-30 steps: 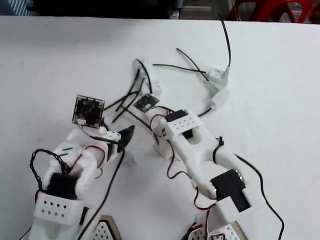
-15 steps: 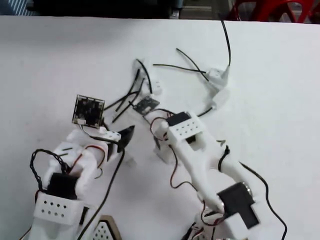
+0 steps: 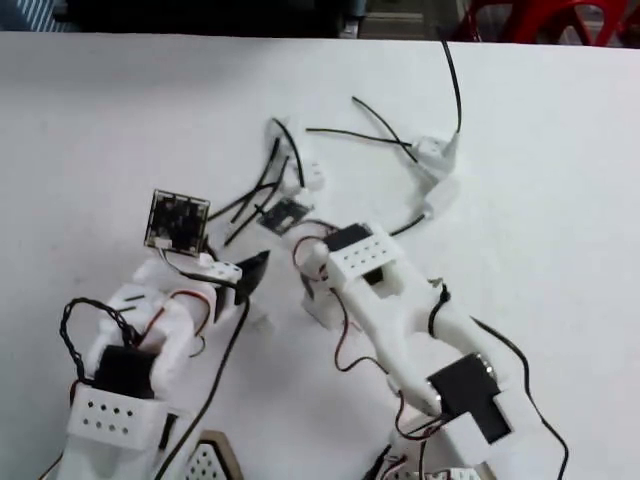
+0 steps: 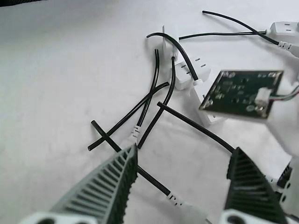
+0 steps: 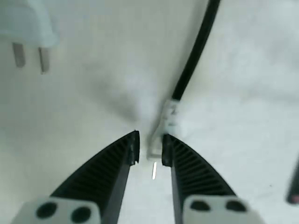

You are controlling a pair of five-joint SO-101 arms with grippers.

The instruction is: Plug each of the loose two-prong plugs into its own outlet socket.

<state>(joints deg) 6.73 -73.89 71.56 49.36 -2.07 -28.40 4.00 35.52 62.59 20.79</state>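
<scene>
— Across the middle of the white table (image 3: pixel 110 110), what lies there?
— A tangle of black cords (image 3: pixel 262 190) with white sockets (image 3: pixel 312 176); the left arm (image 3: pixel 150 330) sits at lower left, the right arm (image 3: pixel 400 300) lower centre.
— The left wrist view?
— The left gripper (image 4: pixel 185 150) gapes wide, holding nothing; a corded plug (image 4: pixel 191 212) lies on the table between its fingers.
— And the right wrist?
— The right gripper (image 5: pixel 149 147) is pinched nearly closed on a white plug (image 5: pixel 168 119); another two-prong plug (image 5: pixel 29 28) lies apart.
</scene>
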